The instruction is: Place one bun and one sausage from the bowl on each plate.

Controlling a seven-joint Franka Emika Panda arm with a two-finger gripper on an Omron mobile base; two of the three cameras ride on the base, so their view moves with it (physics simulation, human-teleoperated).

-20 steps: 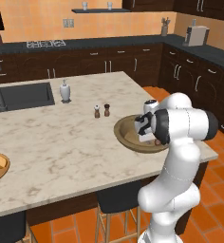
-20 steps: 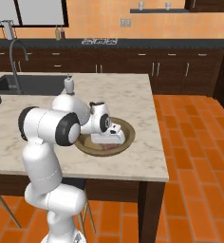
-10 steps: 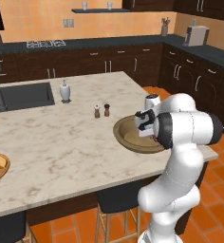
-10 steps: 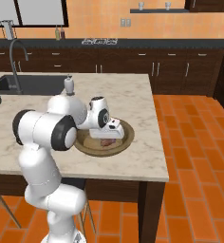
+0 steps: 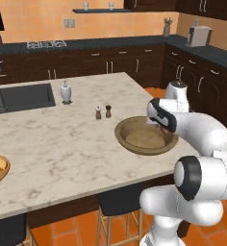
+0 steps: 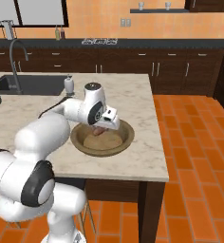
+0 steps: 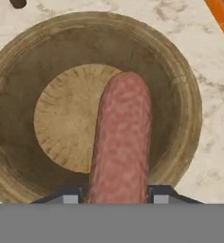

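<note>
We are gripping a sausage (image 7: 121, 142) over the bowl (image 7: 180, 85).
Our jaws are pinching it from both sides, only narrowly apart; the bowl is sitting on the marble table (image 5: 53, 149) near its right edge.

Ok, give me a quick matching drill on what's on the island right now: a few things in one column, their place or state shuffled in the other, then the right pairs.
Things:
1. sausage
2. bowl
3. salt and pepper shakers
4. soap dispenser

Places or states:
A. beside the sink
B. on the marble, under the tool
C. held between the tool's fingers
D. standing on the counter behind the bowl

Pairs: 1-C, 2-B, 3-D, 4-A
</note>
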